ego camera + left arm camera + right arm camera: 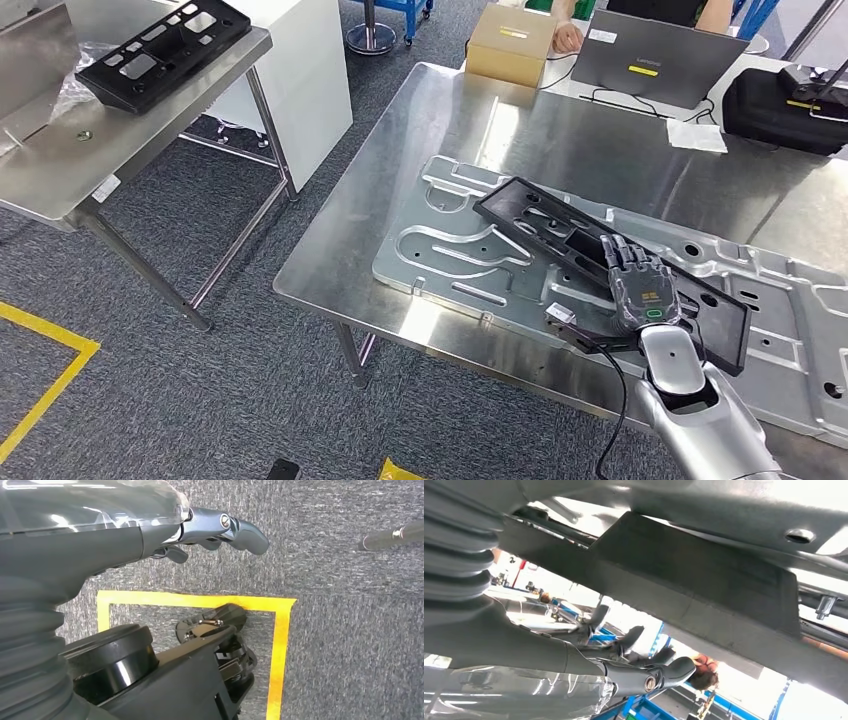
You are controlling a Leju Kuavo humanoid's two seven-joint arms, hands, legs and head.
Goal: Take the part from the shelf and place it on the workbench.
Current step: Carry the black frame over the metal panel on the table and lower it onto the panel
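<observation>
Part [560, 235] is laid on the tabletop [420, 120]; right hand [640, 285] hovers just above it, open. Withdrawal is needed next.

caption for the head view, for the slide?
Right hand hovers over the black part lying across the metal panel on the workbench.

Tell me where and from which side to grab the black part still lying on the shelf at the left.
Take the black part by its long near rim, roughly mid-length, coming from the open aisle side. It lies flat on the steel shelf with that edge nearest the shelf's front, and its slotted frame probably gives the fingers purchase. The left hand hangs free over the floor, so it seems the natural choice.
</observation>
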